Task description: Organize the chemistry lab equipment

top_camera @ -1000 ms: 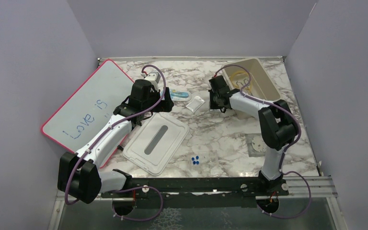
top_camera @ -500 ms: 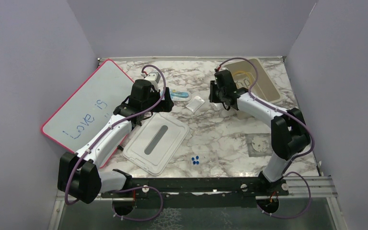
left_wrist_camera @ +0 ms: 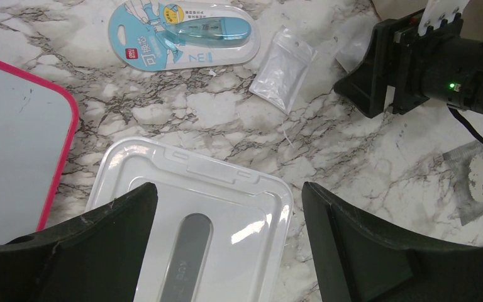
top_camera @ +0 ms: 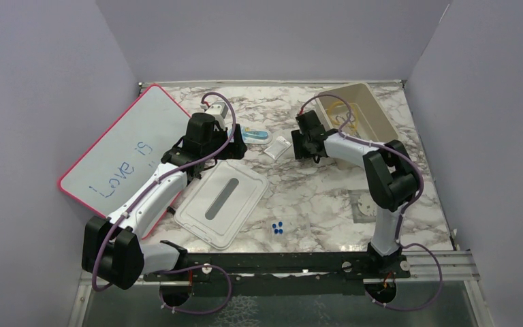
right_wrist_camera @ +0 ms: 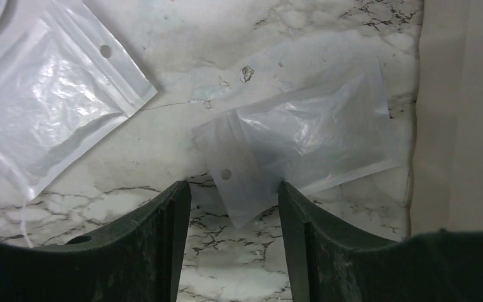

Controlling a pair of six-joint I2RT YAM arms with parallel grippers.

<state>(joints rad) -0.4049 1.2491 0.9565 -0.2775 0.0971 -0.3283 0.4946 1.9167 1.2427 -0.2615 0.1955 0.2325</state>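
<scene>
Two small clear plastic bags lie on the marble table. One bag has its corner between the fingertips of my right gripper, which is open and holds nothing. The other bag lies just left of it. Amber tubing sits inside the beige bin, whose wall stands right of the right gripper. My left gripper hovers open over the far edge of a clear lid, empty.
A red-framed whiteboard lies at the left. A blue correction-tape pack lies behind the lid. Small blue pieces sit near the front, and a grey patch marks the table by the right arm.
My right gripper has gone from shut to open after swinging toward the bin and back; a clear bag now lies under its fingertips. The left arm has not moved.
</scene>
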